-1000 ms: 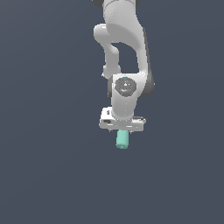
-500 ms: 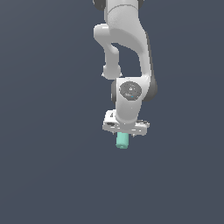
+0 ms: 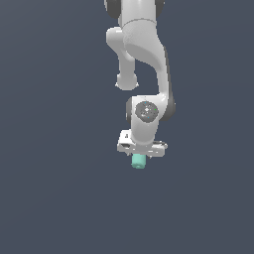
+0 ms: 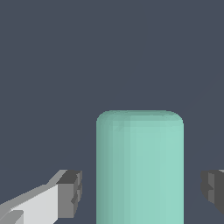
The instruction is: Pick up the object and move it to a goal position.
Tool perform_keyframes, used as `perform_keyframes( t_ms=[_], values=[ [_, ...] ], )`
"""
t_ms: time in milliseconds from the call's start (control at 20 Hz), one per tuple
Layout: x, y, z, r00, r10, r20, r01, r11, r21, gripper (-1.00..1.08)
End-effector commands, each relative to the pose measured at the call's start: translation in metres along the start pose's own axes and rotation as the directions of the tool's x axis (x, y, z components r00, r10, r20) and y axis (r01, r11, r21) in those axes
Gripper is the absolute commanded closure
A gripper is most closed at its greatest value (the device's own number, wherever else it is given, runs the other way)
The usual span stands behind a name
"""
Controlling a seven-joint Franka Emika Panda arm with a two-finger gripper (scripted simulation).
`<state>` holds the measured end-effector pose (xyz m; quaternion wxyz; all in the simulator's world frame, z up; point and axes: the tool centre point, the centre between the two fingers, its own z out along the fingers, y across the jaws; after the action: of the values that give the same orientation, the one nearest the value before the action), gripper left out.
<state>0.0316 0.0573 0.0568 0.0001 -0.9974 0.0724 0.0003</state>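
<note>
The object is a small mint-green stubby cylinder [image 3: 138,161]; in the exterior view it pokes out just below the white hand. In the wrist view the cylinder [image 4: 140,144] stands upright and fills the space between the two dark fingertips. My gripper [image 3: 140,155] is straight above it, with one finger on each side. In the wrist view the gripper [image 4: 142,189] is open: a thin gap of background shows between each pad [image 4: 72,192] and the cylinder's sides. The cylinder's lower part is cut off by the frame edge.
A plain dark grey-blue surface [image 3: 54,198] surrounds the arm in both views. The white arm [image 3: 141,59] rises from the hand toward the exterior view's top. No other objects or goal marker show.
The hand has come down a little over the cylinder, so less of the cylinder shows below it. The cylinder itself has stayed in place.
</note>
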Motion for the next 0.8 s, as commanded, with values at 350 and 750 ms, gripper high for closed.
perform_keyframes(
  t_ms=[350,750],
  values=[
    [0.0013,-0.0003,0.0170,1.000,0.001,-0.001,-0.001,1.000,0.000,1.08],
    [0.0013,-0.0003,0.0170,1.000,0.001,-0.001,-0.001,1.000,0.000,1.08]
  ],
)
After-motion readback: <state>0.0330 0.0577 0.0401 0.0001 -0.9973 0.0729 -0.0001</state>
